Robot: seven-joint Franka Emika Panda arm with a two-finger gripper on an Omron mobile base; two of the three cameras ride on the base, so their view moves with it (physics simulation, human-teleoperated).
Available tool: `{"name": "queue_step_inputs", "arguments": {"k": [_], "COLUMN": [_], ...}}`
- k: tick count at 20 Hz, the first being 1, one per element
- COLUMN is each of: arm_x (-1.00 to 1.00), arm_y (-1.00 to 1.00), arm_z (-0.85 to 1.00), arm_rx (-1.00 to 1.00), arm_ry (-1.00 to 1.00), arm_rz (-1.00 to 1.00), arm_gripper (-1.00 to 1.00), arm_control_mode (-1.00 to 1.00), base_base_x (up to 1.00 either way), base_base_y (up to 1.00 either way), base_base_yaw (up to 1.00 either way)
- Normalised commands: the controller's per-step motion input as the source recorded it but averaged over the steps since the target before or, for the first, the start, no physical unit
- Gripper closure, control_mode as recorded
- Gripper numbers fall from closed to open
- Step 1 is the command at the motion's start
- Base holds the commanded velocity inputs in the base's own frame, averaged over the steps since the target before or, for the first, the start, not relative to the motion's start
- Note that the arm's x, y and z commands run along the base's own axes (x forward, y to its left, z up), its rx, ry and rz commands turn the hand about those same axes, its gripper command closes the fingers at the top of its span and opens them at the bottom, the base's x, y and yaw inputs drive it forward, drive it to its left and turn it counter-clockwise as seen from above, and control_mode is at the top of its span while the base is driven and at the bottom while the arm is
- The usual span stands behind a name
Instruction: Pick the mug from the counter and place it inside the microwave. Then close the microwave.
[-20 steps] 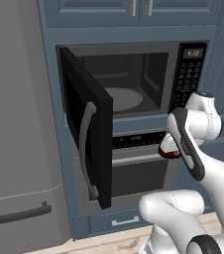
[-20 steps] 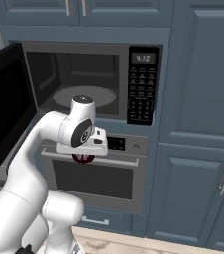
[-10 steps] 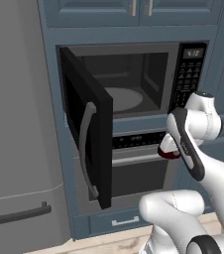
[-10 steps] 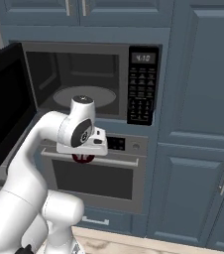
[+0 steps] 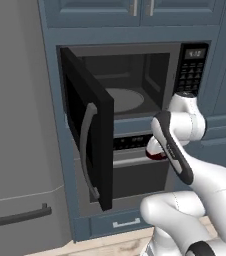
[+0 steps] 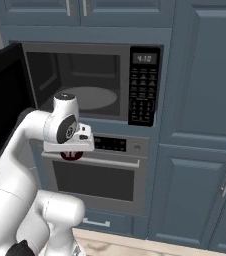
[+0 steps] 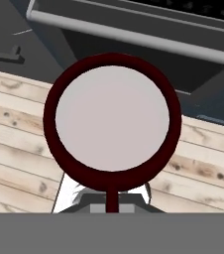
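Note:
The dark red mug (image 5: 155,154) hangs in my gripper (image 5: 153,150), which is shut on it in front of the oven's control panel, just below the microwave (image 5: 135,85). From the right I see the mug (image 6: 71,155) under the white hand, below the gripper (image 6: 71,150). The hand view looks straight down into the mug's white inside (image 7: 112,119), with its handle toward the fingers. The microwave (image 6: 90,80) stands open, its round turntable bare, and its door (image 5: 87,132) is swung out to the left. The counter is out of view.
Beneath the microwave is an oven (image 6: 100,177) with a horizontal handle (image 7: 134,34). A grey fridge (image 5: 15,150) stands to the left, tall blue-grey cabinets (image 6: 200,150) to the right. Wood floor (image 7: 15,144) lies below.
The hand with the mug has shifted a little to the left and slightly up. The grip and the microwave door are unchanged.

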Motion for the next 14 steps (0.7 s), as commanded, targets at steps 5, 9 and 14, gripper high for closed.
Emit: {"name": "queue_step_inputs", "arguments": {"k": [5,9,14], "arm_x": [0.34,0.52,0.24], "arm_y": [0.11,0.00,0.00], "arm_z": [0.07,0.00,0.00], "arm_rx": [-0.03,0.00,0.00], "arm_ry": [0.01,0.00,-0.03], "arm_rz": [0.04,0.00,-0.02], "arm_gripper": [1.00,1.00,1.00], "arm_control_mode": [-1.00,-1.00,-1.00], "base_base_x": [0.00,0.00,0.00], "base_base_y": [0.00,0.00,0.00], "base_base_yaw": [0.00,0.00,0.00]}}
